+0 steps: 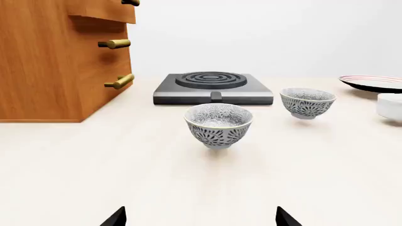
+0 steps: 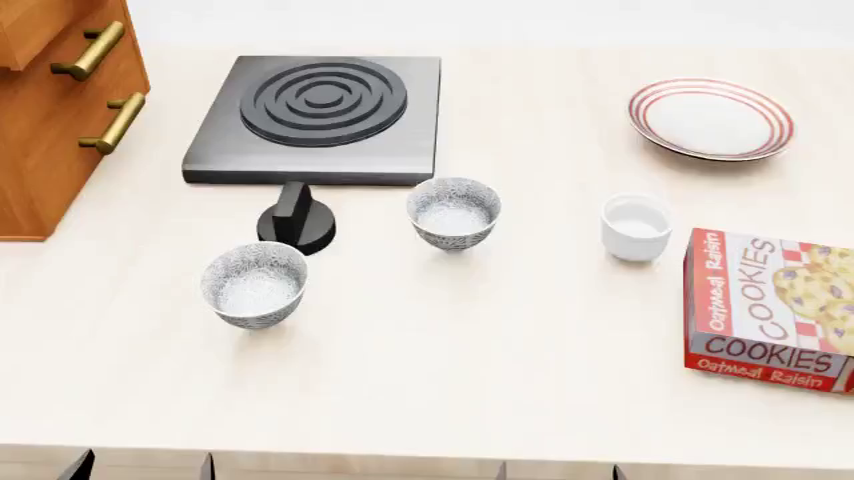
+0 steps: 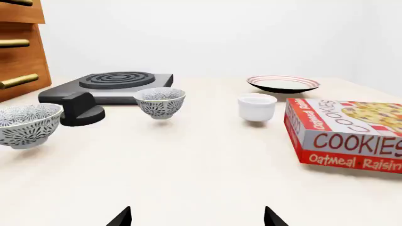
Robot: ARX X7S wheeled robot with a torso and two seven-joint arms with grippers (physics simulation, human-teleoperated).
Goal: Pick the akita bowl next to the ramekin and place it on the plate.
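Two patterned bowls show in the left wrist view; the akita bowl (image 1: 307, 102) is the farther one, beside the ramekin (image 1: 390, 105), beyond the left hand (image 1: 199, 217), whose fingers are spread.

Head view: it stands on the counter (image 2: 441, 350) between its twin (image 2: 255, 284) and the ramekin, plate (image 2: 711, 119) behind.

Right wrist view: glossy, footed, it lies ahead of the spread right hand (image 3: 197, 217), the nearer arm, I judge.

Ramekin (image 2: 635, 227) glossy white, ceramic look. Worktop (image 2: 534, 330) pale, matt, smooth. Cabinet (image 2: 40, 120) wood, brass-like handles (image 2: 88, 50). Cookie box (image 2: 774, 305) printed cardboard.
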